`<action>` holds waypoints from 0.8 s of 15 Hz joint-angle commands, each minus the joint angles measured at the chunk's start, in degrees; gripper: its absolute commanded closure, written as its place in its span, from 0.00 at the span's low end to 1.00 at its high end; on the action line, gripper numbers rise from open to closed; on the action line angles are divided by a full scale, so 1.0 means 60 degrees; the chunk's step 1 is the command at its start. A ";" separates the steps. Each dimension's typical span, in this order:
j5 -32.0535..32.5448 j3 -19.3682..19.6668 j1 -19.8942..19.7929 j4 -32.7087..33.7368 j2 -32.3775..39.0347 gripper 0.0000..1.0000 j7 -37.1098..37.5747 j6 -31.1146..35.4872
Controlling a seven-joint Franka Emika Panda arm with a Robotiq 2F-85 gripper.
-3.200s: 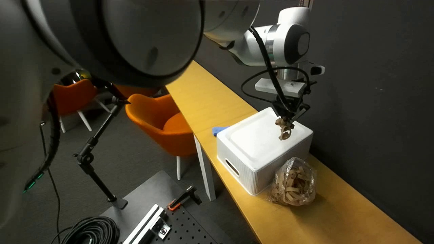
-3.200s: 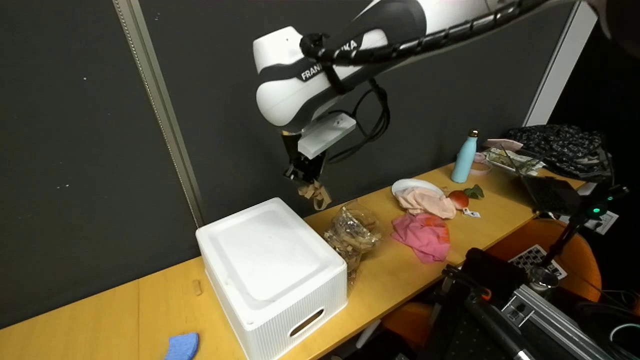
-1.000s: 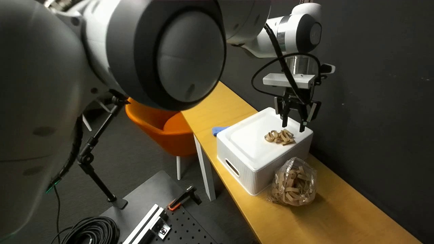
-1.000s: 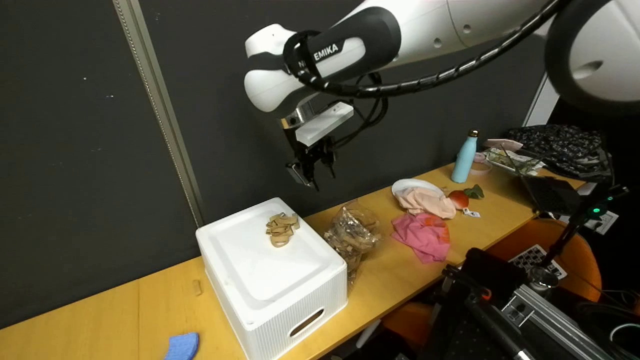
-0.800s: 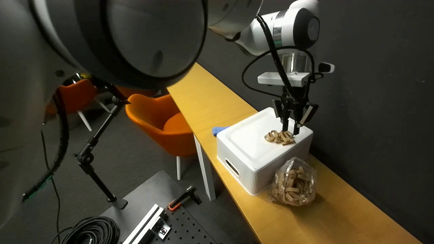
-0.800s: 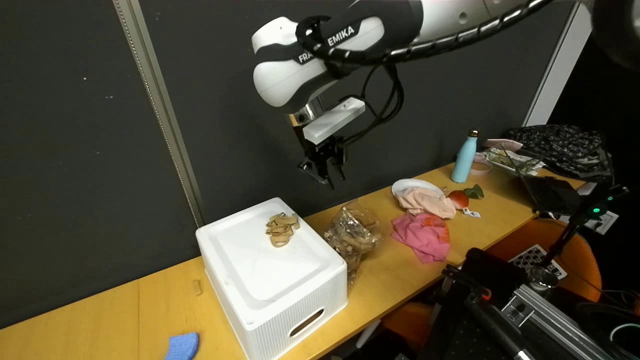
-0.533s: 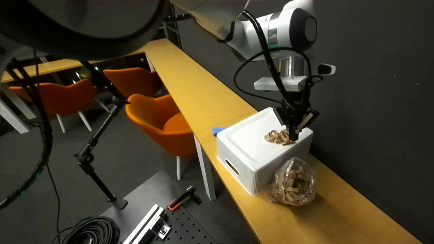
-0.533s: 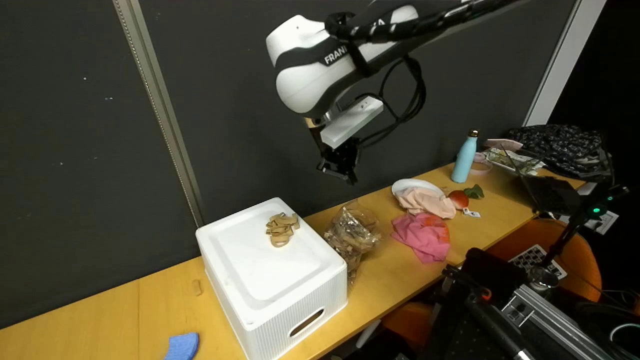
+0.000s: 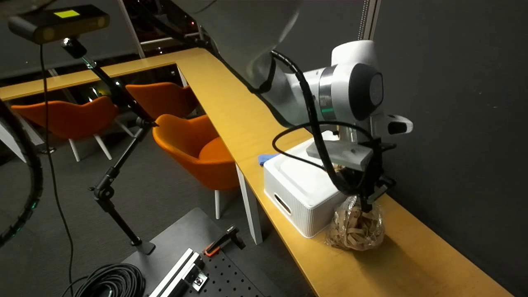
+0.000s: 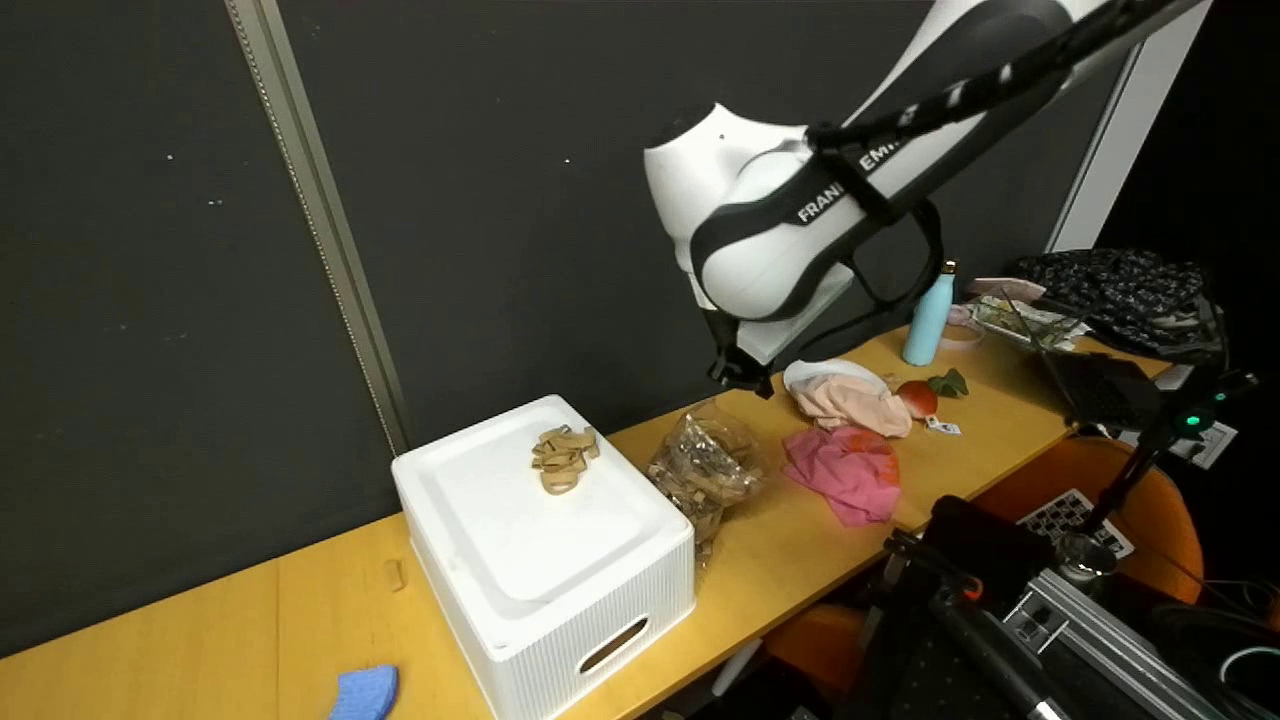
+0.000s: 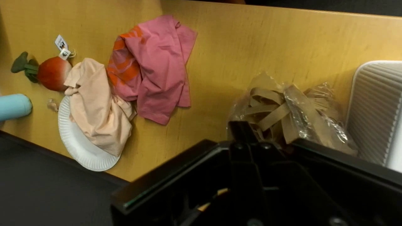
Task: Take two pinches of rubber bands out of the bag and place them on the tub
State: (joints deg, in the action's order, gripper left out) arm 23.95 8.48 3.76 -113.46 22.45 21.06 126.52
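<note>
Nearest in the wrist view, the gripper (image 11: 241, 125) hung near the bag's (image 11: 304, 121) top, fingertips together, holding nothing. Rubber bands (image 11: 275, 116) showed inside the bag, the tub (image 11: 373, 116) just beside it; in an exterior view another clump (image 10: 562, 460) lay on the tub. Farther off on the bench (image 11: 220, 56) were a pink cloth (image 11: 163, 69) and a bottle (image 11: 14, 106).

Glossy, crinkled bag (image 11: 296, 114), seemingly plastic

"FRAN" and "EM", both incomplete, on the white robot arm (image 10: 785, 262)
</note>
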 commanded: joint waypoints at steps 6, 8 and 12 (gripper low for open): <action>0.1042 0.0444 -0.0125 -0.0993 0.0482 1.00 0.0066 0.3562; 0.0829 0.0362 -0.0086 -0.0759 0.0879 1.00 -0.0202 0.4010; 0.0602 0.0395 -0.0039 -0.0391 0.1669 1.00 -0.0630 0.4846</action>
State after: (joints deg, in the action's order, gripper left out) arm 29.48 10.66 3.50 -118.48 28.75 20.32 152.24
